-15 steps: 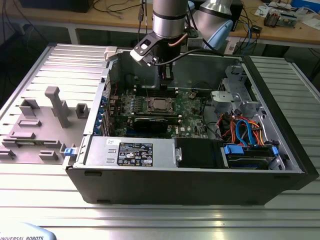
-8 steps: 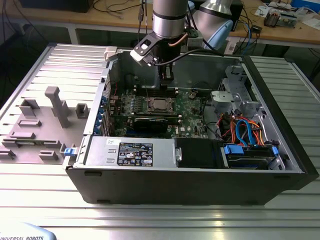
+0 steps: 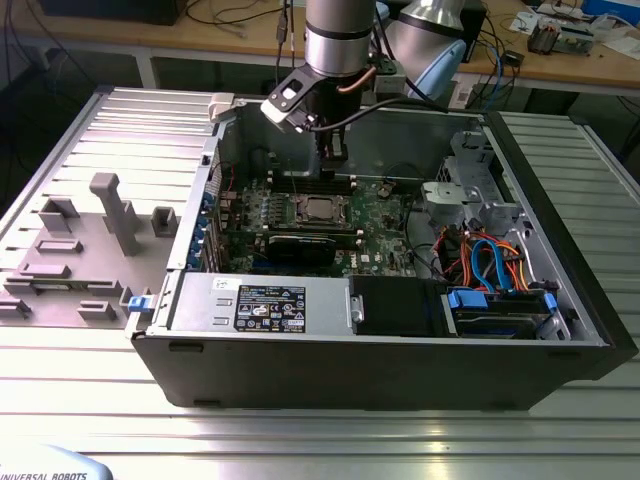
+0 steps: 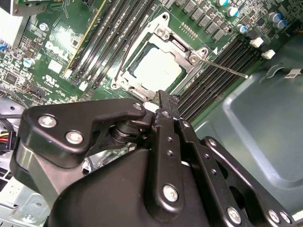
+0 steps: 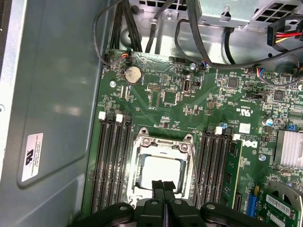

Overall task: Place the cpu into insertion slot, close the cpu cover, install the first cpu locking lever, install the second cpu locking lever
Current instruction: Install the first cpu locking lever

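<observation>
Gripper (image 5: 164,183) closed — near shiny sq. cpu (image 5: 158,168).

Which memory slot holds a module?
The outermost slot of the bank away from the case wall: it carries a green stick; the rest are empty.

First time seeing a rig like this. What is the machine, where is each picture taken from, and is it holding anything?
One robot arm reaches into an open computer case lying on a ribbed metal table. The exterior view watches from off the arm; both wrist views come from cameras riding on the arm, looking past its gripper at the green motherboard. The cpu sits in the insertion slot, with the cpu cover flat over it. The gripper's fingers are pressed together, holding nothing, close to the cpu's edge. One thin lever sticks out over the memory slots.
</observation>
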Motion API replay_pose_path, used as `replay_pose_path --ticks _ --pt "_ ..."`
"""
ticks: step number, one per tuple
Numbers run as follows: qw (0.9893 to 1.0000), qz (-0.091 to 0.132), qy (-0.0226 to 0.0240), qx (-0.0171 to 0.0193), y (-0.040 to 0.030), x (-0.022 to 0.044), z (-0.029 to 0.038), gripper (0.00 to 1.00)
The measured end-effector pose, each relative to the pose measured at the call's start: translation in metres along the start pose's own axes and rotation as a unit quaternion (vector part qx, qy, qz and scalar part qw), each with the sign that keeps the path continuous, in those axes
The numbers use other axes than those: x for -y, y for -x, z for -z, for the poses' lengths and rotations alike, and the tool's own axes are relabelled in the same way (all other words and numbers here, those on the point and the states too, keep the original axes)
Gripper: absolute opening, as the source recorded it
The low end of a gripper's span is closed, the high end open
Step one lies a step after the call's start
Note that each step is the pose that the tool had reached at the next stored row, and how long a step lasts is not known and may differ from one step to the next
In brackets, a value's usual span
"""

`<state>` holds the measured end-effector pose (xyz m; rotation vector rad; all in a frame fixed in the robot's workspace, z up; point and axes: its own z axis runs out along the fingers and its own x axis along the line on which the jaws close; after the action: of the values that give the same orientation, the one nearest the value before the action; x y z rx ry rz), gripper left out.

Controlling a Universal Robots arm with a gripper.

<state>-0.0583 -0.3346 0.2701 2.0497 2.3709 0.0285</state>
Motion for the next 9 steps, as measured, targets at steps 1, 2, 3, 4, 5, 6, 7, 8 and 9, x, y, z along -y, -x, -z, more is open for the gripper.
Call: replay_pose_path --ticks 1,2,3,4,5,6,7,8,9 --pt "1.0000 0.002 0.0000 0.0000 0.0000 0.0000 0.0000 0.11" --pt "1.0000 0.004 0.0000 -0.0001 0.0000 0.0000 0.0000 0.11" --pt "1.0000 0.007 -0.0001 -0.0001 0.0000 0.0000 0.0000 0.11" --pt "1.0000 0.008 -0.0001 -0.0001 0.0000 0.0000 0.0000 0.11" --pt "1.0000 0.009 -0.0001 -0.0002 0.0000 0.0000 0.0000 0.11" --pt "0.9999 0.012 -0.0001 -0.0002 0.0000 0.0000 0.0000 0.11" --pt "0.9999 0.013 -0.0001 -0.0003 0.0000 0.0000 0.0000 0.11" --pt "0.9999 0.015 -0.0001 -0.0003 0.0000 0.0000 0.0000 0.11" --pt "0.9999 0.016 -0.0001 -0.0003 0.0000 0.0000 0.0000 0.11"
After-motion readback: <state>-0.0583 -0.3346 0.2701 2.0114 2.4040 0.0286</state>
